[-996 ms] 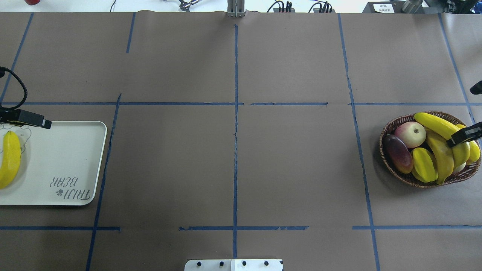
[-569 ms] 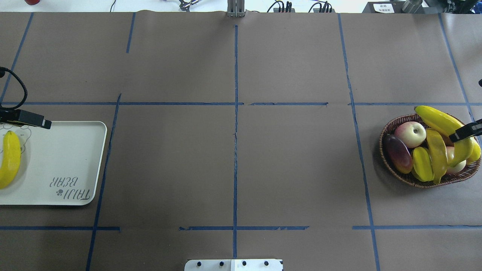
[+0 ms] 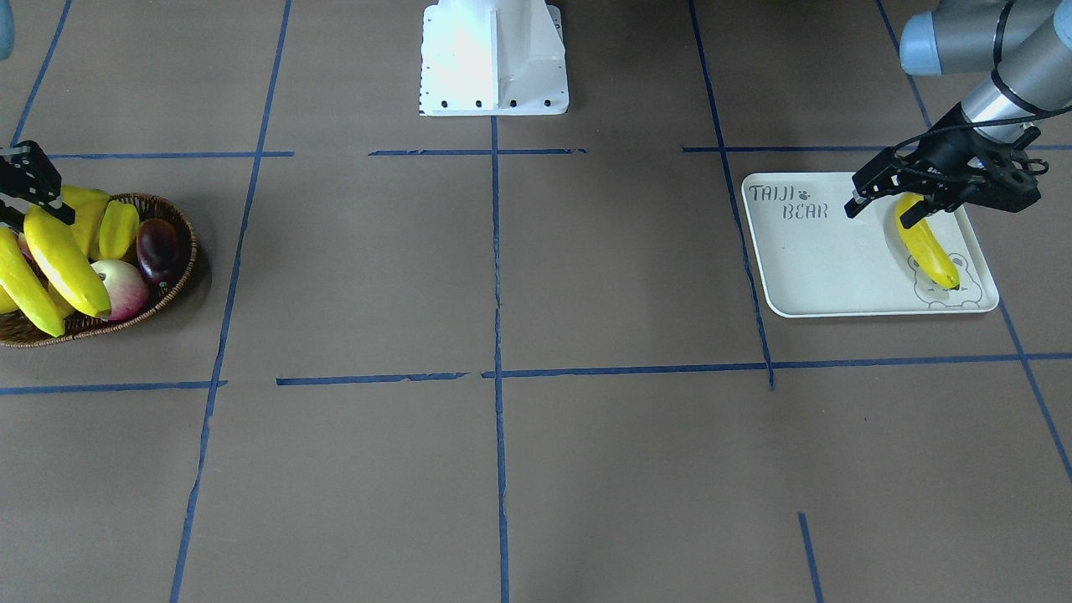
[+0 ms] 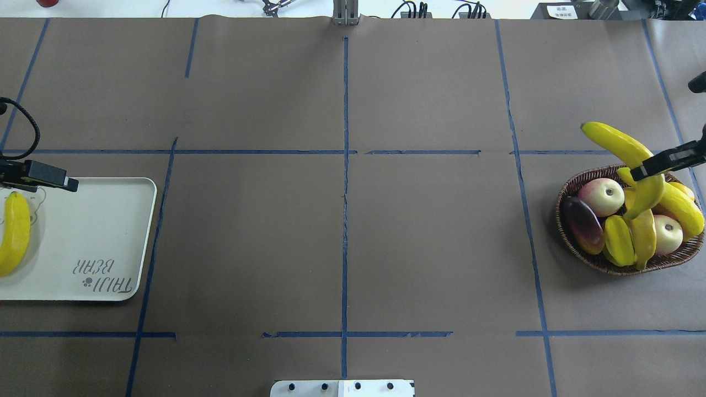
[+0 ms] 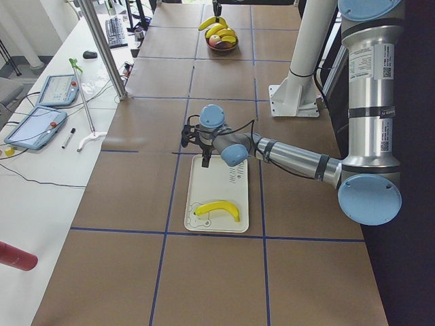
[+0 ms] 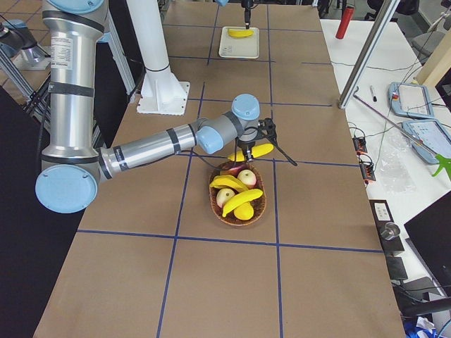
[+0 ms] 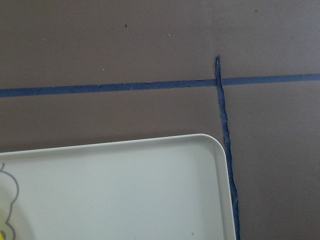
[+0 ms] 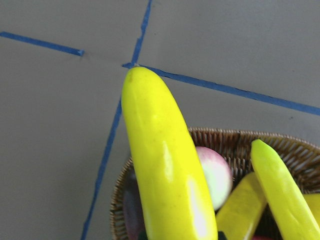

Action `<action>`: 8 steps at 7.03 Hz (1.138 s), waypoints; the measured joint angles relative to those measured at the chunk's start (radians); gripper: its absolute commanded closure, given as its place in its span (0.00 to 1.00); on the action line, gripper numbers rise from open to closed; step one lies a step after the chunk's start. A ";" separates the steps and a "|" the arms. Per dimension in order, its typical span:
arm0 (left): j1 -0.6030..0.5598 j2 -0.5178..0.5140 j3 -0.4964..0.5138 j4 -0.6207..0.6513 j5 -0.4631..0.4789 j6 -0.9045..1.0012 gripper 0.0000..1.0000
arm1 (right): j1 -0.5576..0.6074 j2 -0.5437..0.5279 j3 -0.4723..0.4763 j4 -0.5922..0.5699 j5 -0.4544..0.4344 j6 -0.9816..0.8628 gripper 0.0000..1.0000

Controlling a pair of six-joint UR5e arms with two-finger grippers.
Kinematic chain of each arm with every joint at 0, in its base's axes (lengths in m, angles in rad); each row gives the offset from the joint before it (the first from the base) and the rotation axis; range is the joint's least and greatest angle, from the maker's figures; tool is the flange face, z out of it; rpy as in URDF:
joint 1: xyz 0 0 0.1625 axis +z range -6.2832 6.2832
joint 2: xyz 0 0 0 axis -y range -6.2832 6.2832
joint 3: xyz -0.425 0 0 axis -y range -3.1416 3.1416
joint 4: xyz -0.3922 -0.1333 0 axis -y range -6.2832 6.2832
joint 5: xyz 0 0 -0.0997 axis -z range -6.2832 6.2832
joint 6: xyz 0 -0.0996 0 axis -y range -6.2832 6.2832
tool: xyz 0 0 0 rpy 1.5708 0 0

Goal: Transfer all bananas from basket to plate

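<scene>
One banana (image 4: 618, 144) hangs lifted above the wicker basket (image 4: 559, 218) at the table's right end, with my right gripper (image 4: 648, 168) shut on it near its middle. In the right wrist view this banana (image 8: 165, 165) fills the centre over the basket rim. Two more bananas (image 4: 684, 207) (image 4: 642, 237) lie in the basket. At the left end, another banana (image 4: 14, 231) rests on the cream plate (image 4: 99, 220). My left gripper (image 3: 909, 197) hovers open over that banana's far end, holding nothing.
The basket also holds two apples (image 4: 604, 196), a dark purple fruit (image 4: 583, 223) and a star fruit (image 4: 619, 240). The robot's white base (image 3: 494, 59) stands at the near middle edge. Blue tape lines cross the brown table cover.
My right gripper has risen with the banana, lifting it out of the basket toward the far side. The fruit left in the basket has shifted. My left gripper has barely moved.
</scene>
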 measured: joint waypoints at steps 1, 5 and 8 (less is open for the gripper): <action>0.001 -0.019 -0.006 -0.013 -0.005 -0.081 0.00 | -0.066 0.077 -0.001 0.011 -0.023 0.142 0.95; 0.051 -0.195 -0.006 -0.025 -0.007 -0.492 0.00 | -0.347 0.365 -0.019 0.044 -0.268 0.582 0.95; 0.119 -0.326 0.011 -0.025 -0.002 -0.718 0.00 | -0.477 0.438 -0.133 0.307 -0.411 0.785 0.96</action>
